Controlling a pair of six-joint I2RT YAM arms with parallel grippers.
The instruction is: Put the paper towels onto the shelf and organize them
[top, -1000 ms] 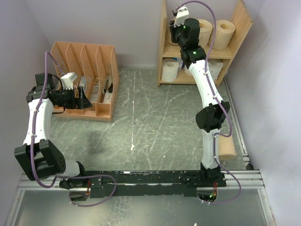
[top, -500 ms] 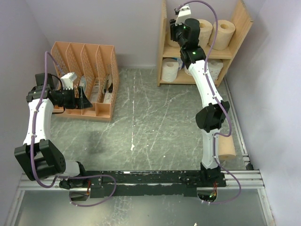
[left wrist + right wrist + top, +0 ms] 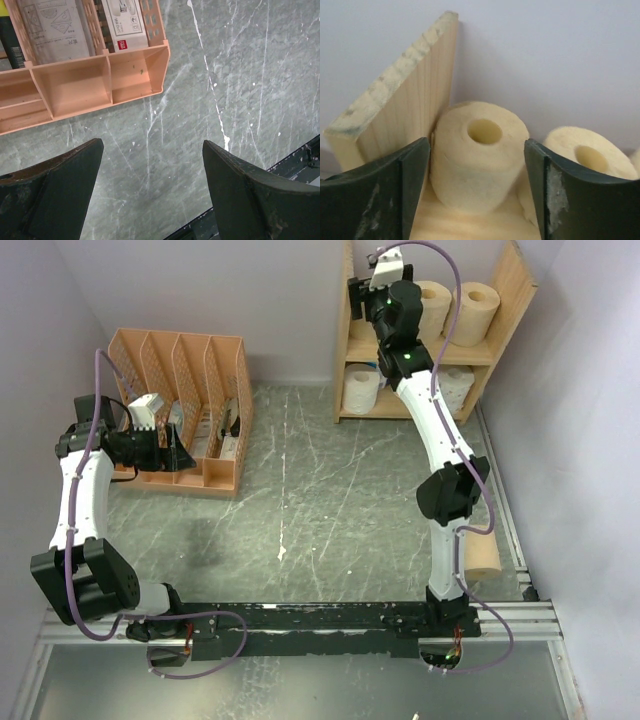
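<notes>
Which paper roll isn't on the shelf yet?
The tan-brown paper roll on the grey table, beside the right arm's base. All the others in view sit on the light wooden shelf.

Soft, even overhead light fills every view, and faint arm shadows fall on the tabletop (image 3: 330, 500). Both wrist cameras blur their own near fingers (image 3: 370, 195). The right wrist view seems slightly soft overall.
</notes>
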